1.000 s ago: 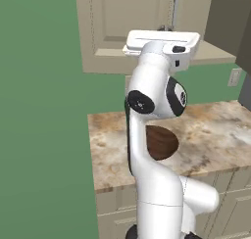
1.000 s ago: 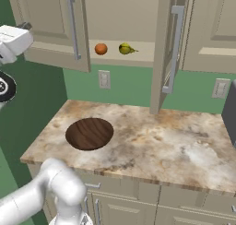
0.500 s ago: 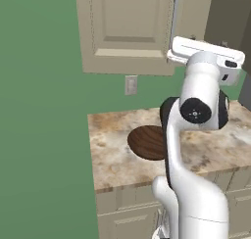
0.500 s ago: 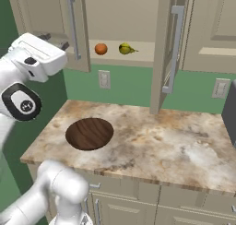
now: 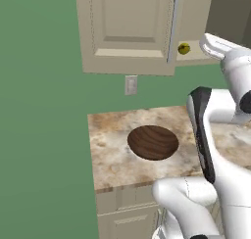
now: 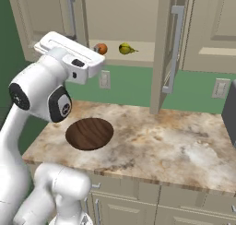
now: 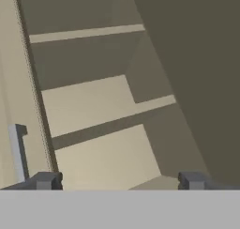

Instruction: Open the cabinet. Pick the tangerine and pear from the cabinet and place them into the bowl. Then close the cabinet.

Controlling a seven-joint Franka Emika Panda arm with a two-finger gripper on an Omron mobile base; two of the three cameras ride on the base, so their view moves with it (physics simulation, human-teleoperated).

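The bowl (image 6: 89, 133) sits empty on the marbled worktop (image 6: 161, 150), near its left end. Above it the arm holds the gripper (image 7: 119, 180) up at the open cabinet (image 6: 124, 21), jaws spread wide and holding nothing. On the cabinet's lowest shelf the tangerine (image 6: 101, 48) lies just left of the pear (image 6: 126, 48), apart.

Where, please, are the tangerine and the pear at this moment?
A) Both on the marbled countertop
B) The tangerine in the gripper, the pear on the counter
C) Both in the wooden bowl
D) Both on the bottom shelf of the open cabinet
D: the tangerine and pear lie side by side on the open cabinet's bottom shelf, and the bowl holds nothing.
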